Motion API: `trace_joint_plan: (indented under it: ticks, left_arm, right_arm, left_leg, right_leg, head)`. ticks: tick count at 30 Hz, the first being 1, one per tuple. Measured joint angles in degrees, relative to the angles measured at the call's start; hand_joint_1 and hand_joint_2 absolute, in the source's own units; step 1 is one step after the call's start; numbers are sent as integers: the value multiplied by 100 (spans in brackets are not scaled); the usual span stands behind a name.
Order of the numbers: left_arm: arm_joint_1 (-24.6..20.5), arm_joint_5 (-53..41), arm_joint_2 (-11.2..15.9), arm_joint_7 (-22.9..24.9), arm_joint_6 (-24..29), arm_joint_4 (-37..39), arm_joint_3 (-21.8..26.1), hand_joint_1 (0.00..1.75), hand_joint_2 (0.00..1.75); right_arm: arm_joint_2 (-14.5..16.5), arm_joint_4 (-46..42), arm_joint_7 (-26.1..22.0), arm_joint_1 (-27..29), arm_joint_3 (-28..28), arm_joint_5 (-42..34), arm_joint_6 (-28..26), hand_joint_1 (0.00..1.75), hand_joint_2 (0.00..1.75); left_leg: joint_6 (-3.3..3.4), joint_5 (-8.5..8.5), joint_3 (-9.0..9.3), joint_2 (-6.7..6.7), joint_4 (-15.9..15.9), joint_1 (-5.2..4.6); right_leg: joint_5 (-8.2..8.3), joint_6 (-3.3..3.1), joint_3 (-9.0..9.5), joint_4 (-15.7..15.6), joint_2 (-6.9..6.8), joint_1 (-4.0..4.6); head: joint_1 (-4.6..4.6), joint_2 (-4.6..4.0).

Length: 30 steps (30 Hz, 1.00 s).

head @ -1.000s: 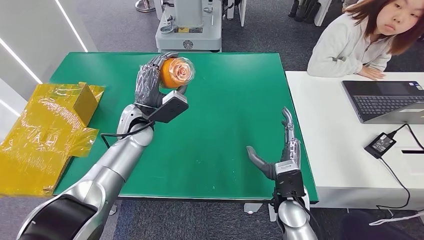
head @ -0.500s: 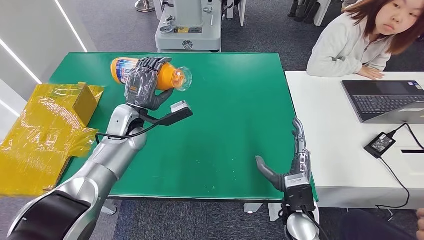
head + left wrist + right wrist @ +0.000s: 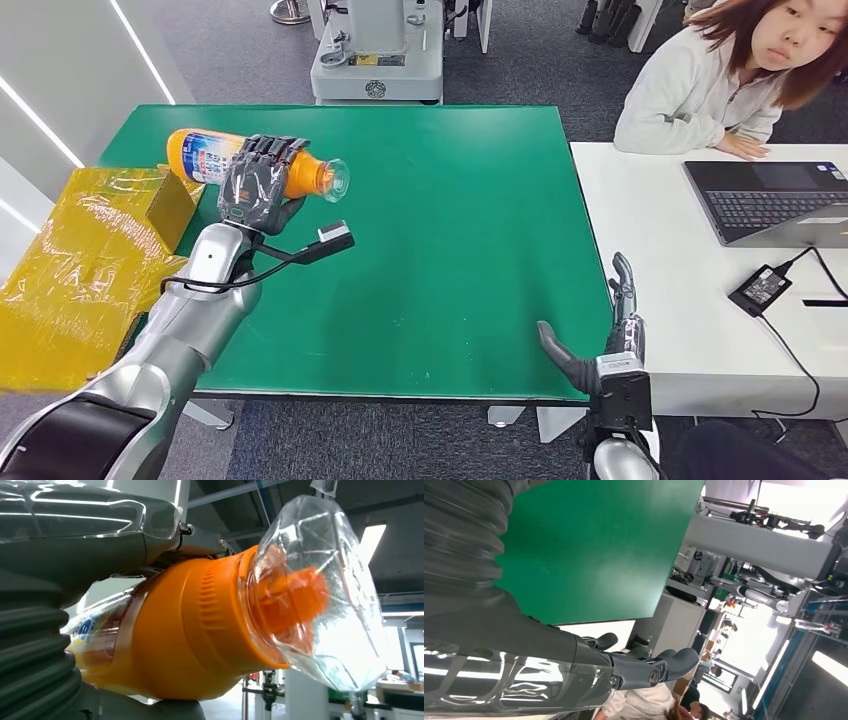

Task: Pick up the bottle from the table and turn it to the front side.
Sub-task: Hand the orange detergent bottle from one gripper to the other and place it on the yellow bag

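Bottle held sideways above the table's far-left corner.

Nearest you, at 5 o'clock, the right hand sits released, fingers apart, at the green table edge. At 10 o'clock the left hand grasps the orange bottle, clear cap toward 3 o'clock. A yellow-taped box lies beside it at 9 o'clock. At 2 o'clock a person leans by a laptop. The bottle's blue label is unreadable.

The bottle lies on its side in the left hand, above the far left part of the table; a yellow-taped box lies on the left side of the table; the right hand hovers at its near right corner; a laptop sits on the desk to the right.
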Motion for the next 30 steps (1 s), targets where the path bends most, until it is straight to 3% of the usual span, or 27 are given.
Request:
trace_joint_plan:
  ticks: [10,16,30]
  left_arm:
    - [196,-1219,354,901,-22,288,144,175,175]
    - [357,-1419,591,1331,-196,430,111,175,175]
    - [594,-1374,876,1141,-602,495,80,175,175]
  right_arm:
    - [-24,154,-114,337,-301,-217,-129,0,175]
    - [-24,110,-85,543,-470,-176,-169,0,175]
    - [90,-442,-89,985,-864,-91,-74,0,175]
  left_leg:
    - [0,0,-2,1,-1,0]
    - [0,0,-2,1,-1,0]
    - [0,0,-8,3,-1,0]
  right_leg:
    - [-1,-1,-2,0,1,0]
    - [-1,-1,-5,0,1,0]
    - [-1,-1,-9,0,1,0]
  head:
    - [0,0]
    - [-1,1]
    - [1,1]
